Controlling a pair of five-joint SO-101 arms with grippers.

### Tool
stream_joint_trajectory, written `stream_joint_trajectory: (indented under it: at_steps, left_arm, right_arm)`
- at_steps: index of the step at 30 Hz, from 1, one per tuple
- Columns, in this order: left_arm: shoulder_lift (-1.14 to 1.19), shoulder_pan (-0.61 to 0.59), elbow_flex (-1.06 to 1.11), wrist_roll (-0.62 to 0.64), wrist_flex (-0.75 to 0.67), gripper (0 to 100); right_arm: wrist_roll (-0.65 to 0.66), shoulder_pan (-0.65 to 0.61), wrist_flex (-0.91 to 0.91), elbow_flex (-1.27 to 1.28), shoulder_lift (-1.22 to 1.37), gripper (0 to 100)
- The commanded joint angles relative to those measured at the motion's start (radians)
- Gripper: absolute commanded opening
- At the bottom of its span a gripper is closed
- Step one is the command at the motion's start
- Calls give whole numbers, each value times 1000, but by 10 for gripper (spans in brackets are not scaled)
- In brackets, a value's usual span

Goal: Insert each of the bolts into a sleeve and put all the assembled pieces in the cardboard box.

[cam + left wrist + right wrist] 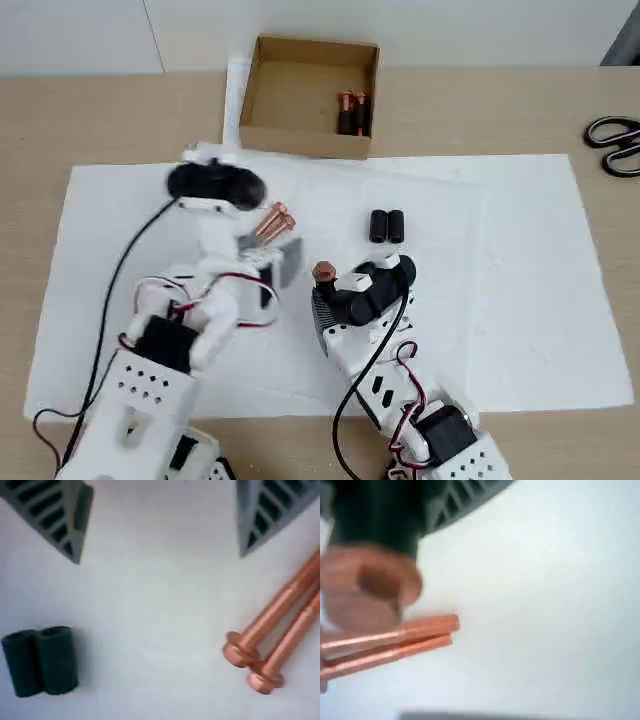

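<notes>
Two finished pieces seem to lie in the box, though their count is hard to make out. The right gripper is clamped on a held bolt, head up. In the right wrist view a dark blur above the bolt head is probably a sleeve, so this piece looks assembled and due for the box. How deep the bolt sits cannot be told.

The left gripper hangs over the sheet with jaws wide and nothing between them. Two loose bolts lie side by side, touching, to one side below it. Two loose sleeves stand together, well apart from the bolts.

The next move probably calls for carrying the held bolt over the box wall and releasing it. The left gripper would then need to drop onto one loose bolt alone, which is awkward as the pair touch. The loose bolts' far ends are cut off in the left wrist view.
</notes>
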Motion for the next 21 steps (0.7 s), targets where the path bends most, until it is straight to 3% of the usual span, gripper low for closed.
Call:
stream_joint_trajectory:
  at_steps: [1, 4, 9, 13, 16, 21]
  left_arm:
    - [-12, -75, -61, -35, 44, 196]
    - [-12, -190, -102, -44, 144, 197]
    - [-12, -529, -237, -95, 379, 198]
    - [-11, -795, -289, -275, 488, 199]
    - [-5, -848, -285, -471, 523, 198]
    - [-3, -830, -278, -479, 612, 198]
  right_arm:
    - [-3, -1, -22, 8, -7, 4]
    - [-3, 24, -22, 8, -5, 4]
    - [-3, 101, -21, 8, -12, 4]
    - [17, 193, 68, -28, -5, 4]
    - [80, 283, 162, -77, -4, 4]
    - [204, 475, 219, -213, -1, 3]
